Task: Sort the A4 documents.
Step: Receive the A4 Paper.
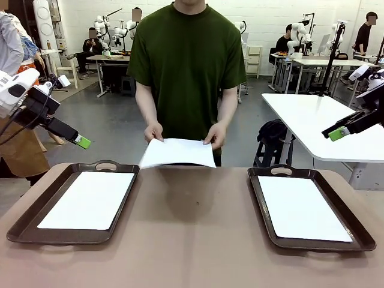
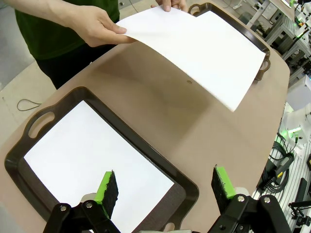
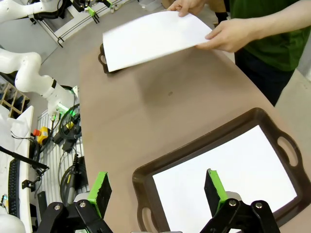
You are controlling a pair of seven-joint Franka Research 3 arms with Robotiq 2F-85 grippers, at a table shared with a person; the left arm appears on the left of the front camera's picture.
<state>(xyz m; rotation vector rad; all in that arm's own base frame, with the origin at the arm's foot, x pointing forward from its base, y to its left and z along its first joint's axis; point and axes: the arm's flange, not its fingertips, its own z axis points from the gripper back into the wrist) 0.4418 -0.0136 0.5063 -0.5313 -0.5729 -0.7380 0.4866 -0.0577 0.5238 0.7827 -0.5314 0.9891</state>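
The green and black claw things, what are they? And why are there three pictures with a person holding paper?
Those are the robot's two grippers, like hands with two fingers. The left gripper and the right gripper are both open and hold nothing.

The front view looks across the brown table at the person. The other two pictures come from small cameras on the robot's wrists, looking down past each gripper's green fingers.

On the table lie two dark brown trays, a left tray and a right tray. Each has a white paper sheet lying flat inside.

The person holds one more sheet with both hands, above the table between the trays.
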